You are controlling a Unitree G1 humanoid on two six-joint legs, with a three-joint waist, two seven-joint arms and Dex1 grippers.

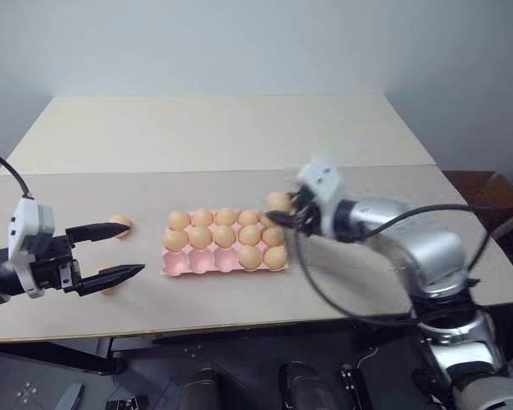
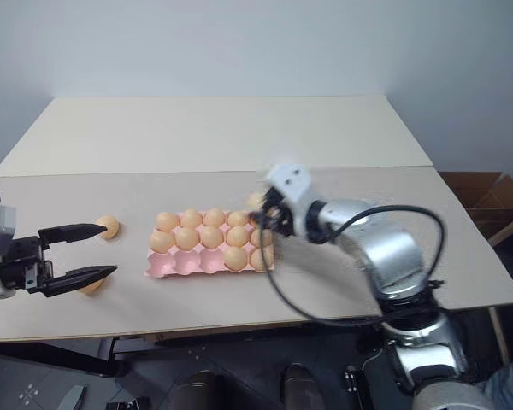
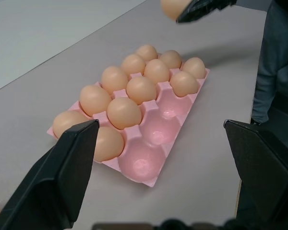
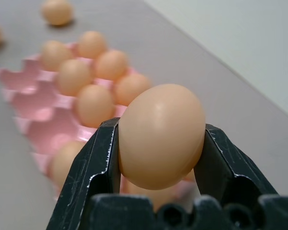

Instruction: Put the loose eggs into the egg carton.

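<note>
Right claw (image 4: 156, 143) pinching an egg (image 4: 161, 134) beside carton (image 1: 188, 266)'s far right end; empty cups toward spread left claw (image 1: 120, 252).

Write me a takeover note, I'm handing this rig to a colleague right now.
Right gripper: shut on a light orange-tan egg, held above the right end of the flat pink moulded egg carton.
Left gripper: open, empty, beside the carton.
Two loose eggs lie on the table near the left gripper.
Done: twelve eggs seated.
Left: seat the held egg, then those two; three cups are empty.
</note>
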